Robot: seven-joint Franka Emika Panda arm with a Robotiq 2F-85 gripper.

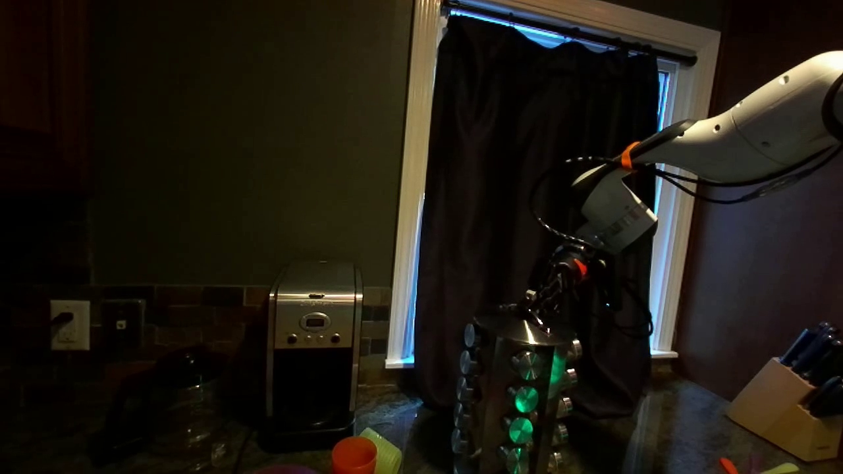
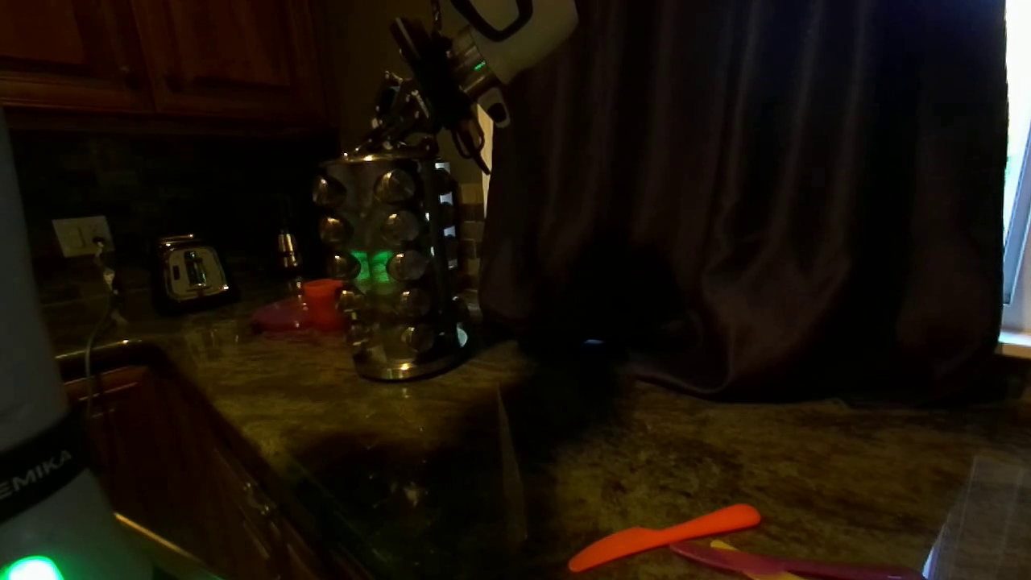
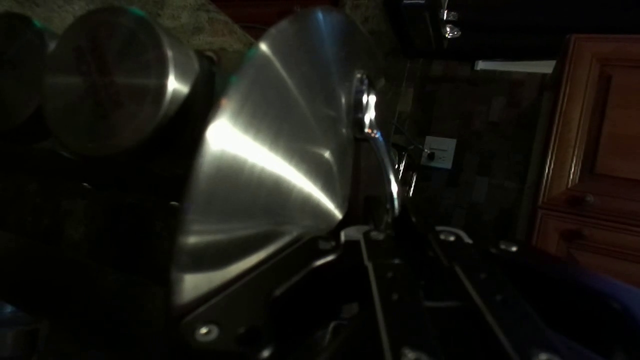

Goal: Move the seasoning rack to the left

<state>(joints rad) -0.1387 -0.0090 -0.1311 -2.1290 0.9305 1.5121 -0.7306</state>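
Observation:
The seasoning rack is a tall metal tower of spice jars with round lids and green glints. It shows in both exterior views [image 1: 490, 382] [image 2: 396, 229], and its shiny metal top fills the middle of the wrist view [image 3: 275, 115]. A thin curved metal handle [image 3: 387, 160] rises from that top and runs in between the fingers. My gripper [image 3: 407, 235] is at the rack's top in both exterior views [image 1: 535, 300] [image 2: 388, 129], its fingers close together around the handle. The contact point is dark and partly hidden. The rack's base [image 2: 407, 370] appears to stand on the counter.
A silver-and-black coffee maker [image 1: 315, 326] stands left of the rack in an exterior view. An orange-red cup [image 1: 354, 454] and a green cup [image 1: 387, 449] lie between them. A knife block [image 1: 784, 408] is at right. A toaster [image 2: 193, 270] and an orange knife [image 2: 664, 538] also show.

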